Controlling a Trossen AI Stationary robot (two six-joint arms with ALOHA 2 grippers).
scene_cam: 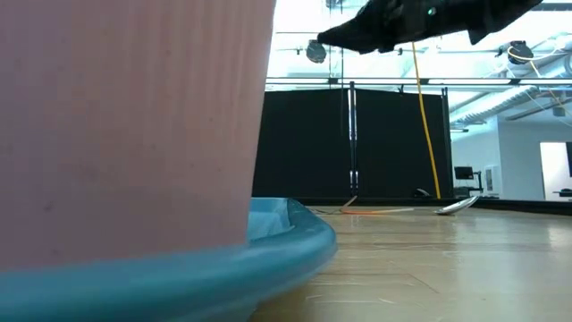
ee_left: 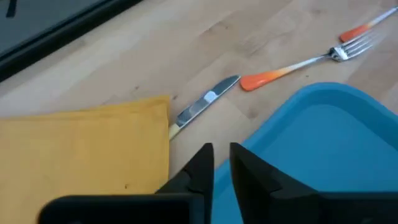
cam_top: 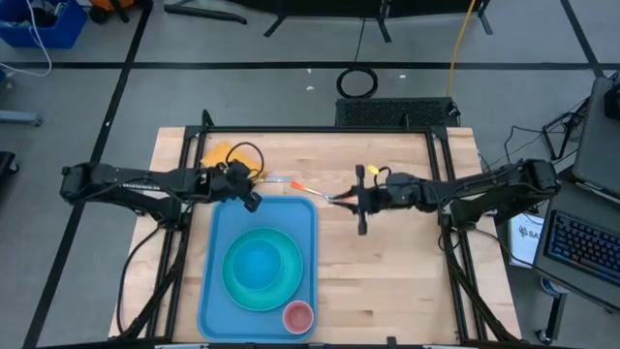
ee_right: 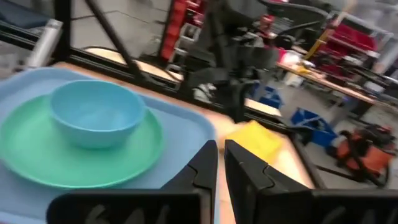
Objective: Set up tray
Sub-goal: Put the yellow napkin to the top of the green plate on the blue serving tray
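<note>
The left tool (cam_top: 249, 197) hangs over the far left corner of the tray (cam_top: 218, 291), its two fingers drawn to a narrow slot with nothing between them, and the right tool (cam_top: 360, 201) hovers above the orange-handled cutlery off the tray's far right corner, fingers just as close together and likewise empty. Going from big to small, the table (cam_top: 387, 271) carries the light-blue tray on its left half, lying flat and reaching to the near edge; on it sits a green plate (cam_top: 242, 281) with a blue bowl (cam_top: 260, 260) resting in its middle, and a small pink cup (cam_top: 297, 316) stands in the near right corner. Beyond the tray's far edge lies a yellow napkin (cam_top: 221, 153), then a knife (ee_left: 202, 107) with its handle end touching the napkin's edge, then an orange-handled fork (ee_left: 305, 62) just off the tray's rim, and another orange-handled piece near it whose kind I cannot make out. To my eye the dishes are placed and the cutlery and napkin are what remain. For the left arm, the knife looks the natural pick: I would part the fingers first, come down square across the handle rather than the blade, and keep clear of the napkin so it does not drag along. The knife lies flat on the wood, so the fingertips need to reach right to the surface, and the right arm should hold off so the two do not crowd.
</note>
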